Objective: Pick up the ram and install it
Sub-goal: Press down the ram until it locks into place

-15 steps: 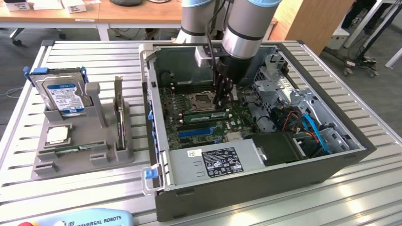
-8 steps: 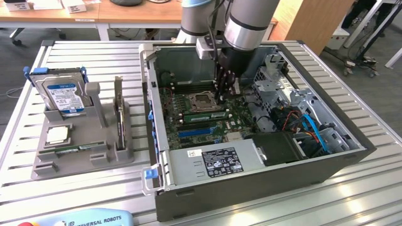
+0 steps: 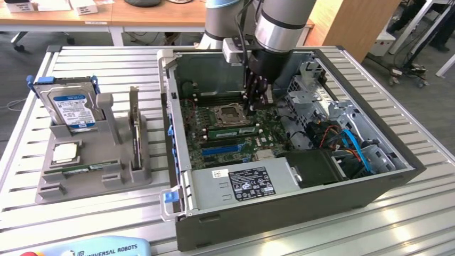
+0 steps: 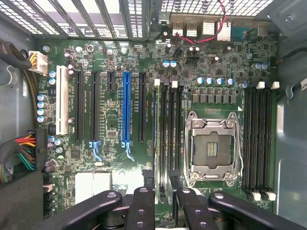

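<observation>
The ram [image 4: 157, 129], a thin green stick seen edge-on, stands in the memory slot nearest the blue expansion slot, beside the empty CPU socket [image 4: 212, 149]. In the exterior view the ram [image 3: 231, 129] shows as a green strip on the motherboard just in front of the socket. My gripper [image 4: 162, 184] hangs over one end of it, open, with a finger on either side and a gap between each finger and the stick. In the exterior view the gripper [image 3: 257, 101] reaches down into the open computer case [image 3: 299, 205].
A grey tray [image 3: 50, 189] at the exterior view's left holds a hard drive [image 3: 71, 106], a dark upright card [image 3: 135, 133], a square silver chip [image 3: 64, 153] and a thin green stick [image 3: 89, 169]. Drive cages and cables [image 3: 348, 141] crowd the case's right side.
</observation>
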### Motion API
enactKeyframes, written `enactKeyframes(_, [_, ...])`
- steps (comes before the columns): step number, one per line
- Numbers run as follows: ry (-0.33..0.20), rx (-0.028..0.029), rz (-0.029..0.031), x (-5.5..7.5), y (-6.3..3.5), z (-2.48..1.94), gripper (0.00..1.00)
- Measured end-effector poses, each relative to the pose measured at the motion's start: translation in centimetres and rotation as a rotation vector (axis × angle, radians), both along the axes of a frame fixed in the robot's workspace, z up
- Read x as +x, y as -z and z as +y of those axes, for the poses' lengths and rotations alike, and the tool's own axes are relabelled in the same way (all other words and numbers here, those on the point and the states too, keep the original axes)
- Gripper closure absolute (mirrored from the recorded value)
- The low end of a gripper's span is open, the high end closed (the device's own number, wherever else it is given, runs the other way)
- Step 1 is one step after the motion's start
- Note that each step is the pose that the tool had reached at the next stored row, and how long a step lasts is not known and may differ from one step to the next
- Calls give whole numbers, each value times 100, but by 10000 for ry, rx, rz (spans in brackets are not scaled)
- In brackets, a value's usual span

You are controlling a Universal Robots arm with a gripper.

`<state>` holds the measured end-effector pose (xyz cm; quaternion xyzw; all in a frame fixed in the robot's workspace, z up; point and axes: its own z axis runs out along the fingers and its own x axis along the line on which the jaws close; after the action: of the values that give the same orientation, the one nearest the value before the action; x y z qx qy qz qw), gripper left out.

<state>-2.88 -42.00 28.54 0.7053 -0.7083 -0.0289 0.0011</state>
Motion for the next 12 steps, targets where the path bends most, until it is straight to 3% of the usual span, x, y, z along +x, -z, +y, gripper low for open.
enactKeyframes(12, [0, 0, 0, 0, 0, 0, 76])
